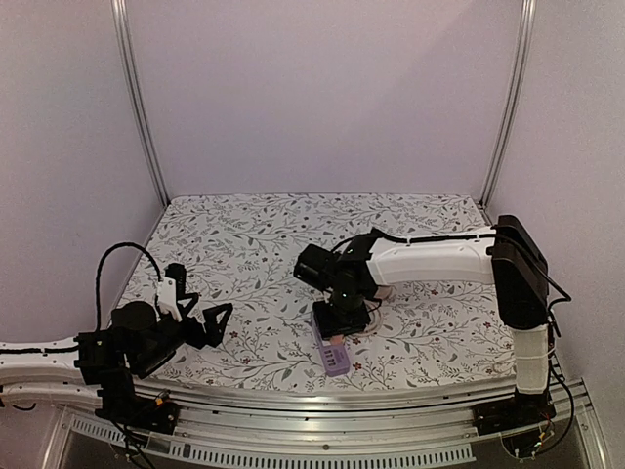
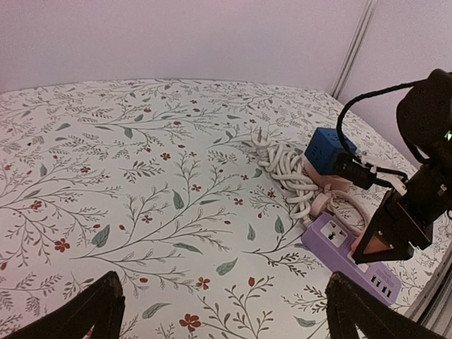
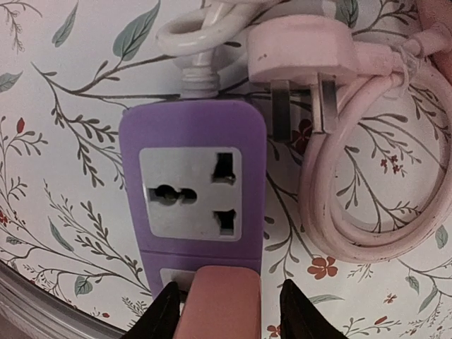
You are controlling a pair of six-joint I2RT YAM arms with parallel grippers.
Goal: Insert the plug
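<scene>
The pink plug (image 3: 219,311) is seated on the purple power strip (image 3: 191,127), between the right pincer's (image 3: 229,286) slightly spread fingers, with a gap shown beside 1 finger.

Power strip (image 1: 335,360) is lying near table's (image 1: 244,225) front edge; loose plug (image 3: 300,56) lying just beside its far end, coiled cable (image 2: 289,169) and cube adapter (image 2: 328,148) beyond.

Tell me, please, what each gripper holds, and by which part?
Left gripper: nothing. Right gripper straddles the salmon-pink plug by its body, on the purple power strip; grip uncertain.

Power strip (image 1: 334,358) in all three views
</scene>
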